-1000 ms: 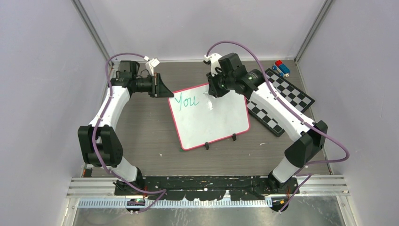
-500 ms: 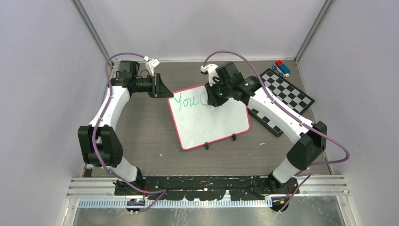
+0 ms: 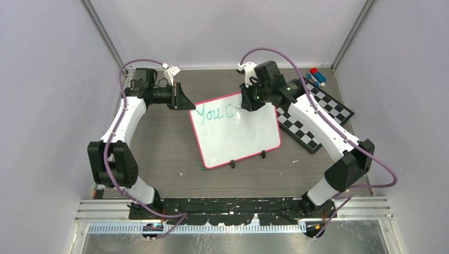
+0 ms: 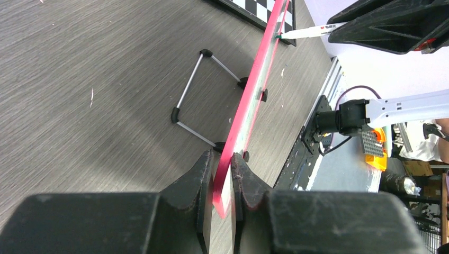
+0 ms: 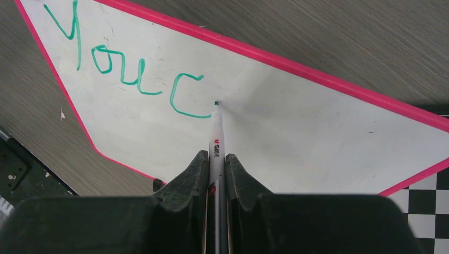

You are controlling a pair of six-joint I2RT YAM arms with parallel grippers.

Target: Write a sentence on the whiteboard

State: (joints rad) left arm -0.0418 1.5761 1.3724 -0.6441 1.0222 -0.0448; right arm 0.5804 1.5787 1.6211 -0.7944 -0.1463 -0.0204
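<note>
The whiteboard [image 3: 238, 140] lies tilted mid-table, white with a pink-red rim. Its top line carries the sentence's start [image 3: 214, 112] in green: "You" followed by a "C" [image 5: 182, 95]. My left gripper [image 3: 186, 102] is shut on the board's upper left edge; the left wrist view shows the rim edge-on [image 4: 249, 106] pinched between the jaws [image 4: 225, 164]. My right gripper [image 3: 244, 103] is shut on a white marker [image 5: 217, 135]. The marker's green tip [image 5: 216, 103] rests on the board just right of the "C".
A black-and-white checkered board [image 3: 317, 114] lies right of the whiteboard, partly under it. Small blue and red blocks [image 3: 316, 76] sit at the back right. Two black clips [image 3: 248, 159] line the whiteboard's near edge, and a wire stand [image 4: 204, 95] props it from beneath. Walls enclose the table.
A green "C" has appeared after "You". My right gripper swung left with the marker, then back right of the new letter. The left gripper stayed still on the board.
</note>
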